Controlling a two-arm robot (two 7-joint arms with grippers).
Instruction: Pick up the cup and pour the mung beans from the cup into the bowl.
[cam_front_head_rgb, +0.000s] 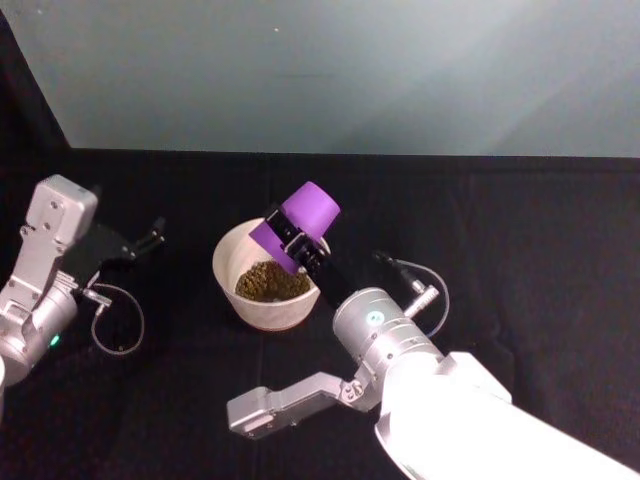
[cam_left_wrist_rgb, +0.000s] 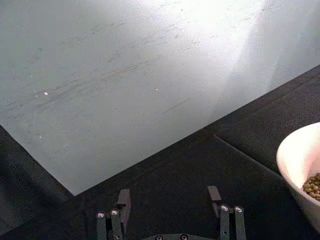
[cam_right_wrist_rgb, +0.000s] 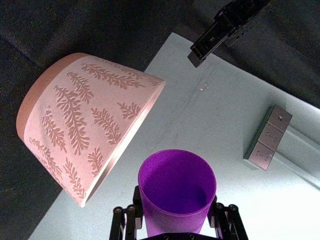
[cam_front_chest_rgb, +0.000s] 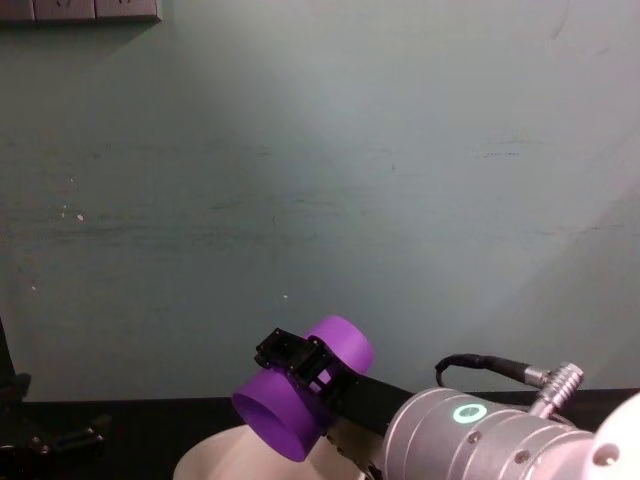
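Purple plastic forms the small, smooth, handleless cup (cam_front_head_rgb: 303, 225), which hangs tilted in the air above the far right edge of the wide, round, cream-coloured bowl (cam_front_head_rgb: 228, 262). The right gripper (cam_front_head_rgb: 295, 243) pinches the cup across its middle, one black finger pressed on each side of the wall, a hold that leaves the mouth free. The cup's base points up and away from the robot. Its open mouth points down and toward the left, over the bowl's hollow, so whatever slides out should land inside and not on the black table (cam_front_head_rgb: 520, 250). A heap of brownish-green mung beans (cam_front_head_rgb: 270, 282) lies in the bottom of the bowl. Seen from the right wrist, the inside of the cup looks bare purple, so the pour is probably finished, though the deepest part of the cup is shaded and a few beans may remain there. The bowl stands upright on the table near the centre of the work area, within easy reach of the right arm. The left gripper (cam_front_head_rgb: 150, 236) rests well off to the left of the bowl, its fingers spread with nothing between them; it appears parked there to leave room for the pouring arm. The likely next need is to turn the cup upright and set it down clear of the bowl.
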